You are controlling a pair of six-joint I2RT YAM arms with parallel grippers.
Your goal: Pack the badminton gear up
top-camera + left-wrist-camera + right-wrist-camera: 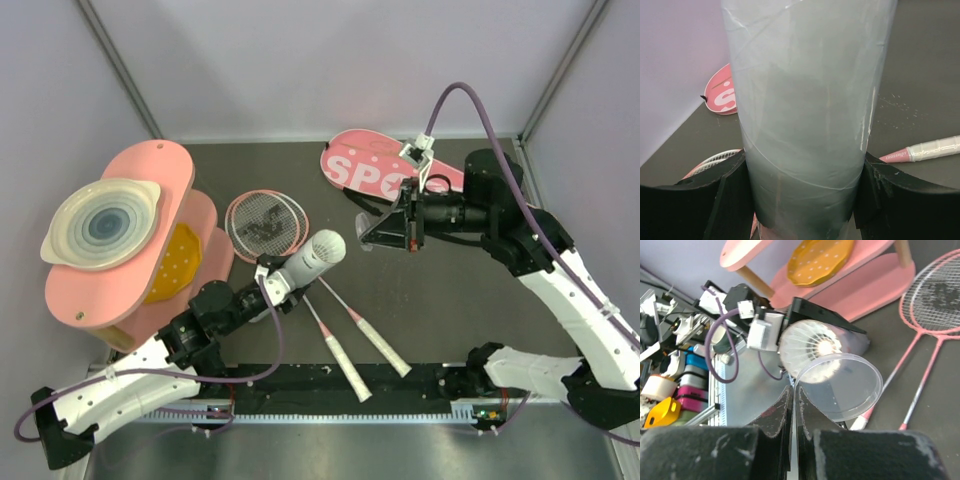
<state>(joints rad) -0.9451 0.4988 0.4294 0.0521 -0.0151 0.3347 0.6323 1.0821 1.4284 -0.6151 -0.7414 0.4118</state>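
Note:
My left gripper is shut on the long white tube and holds it tilted above the table, mouth toward the right arm. A white feather shuttlecock fills the tube's mouth. My right gripper is shut on the rim of a clear round lid, held just in front of the mouth and apart from it. Two pink-framed rackets lie on the table, white handle ends near. The pink "SPORT" bag lies at the back, just right of centre.
Pink rounded boards stand at the left, with a white ringed dish on top and a yellow dotted disc between them. Grey walls close in the table's far side. The right arm's cable arcs over the bag.

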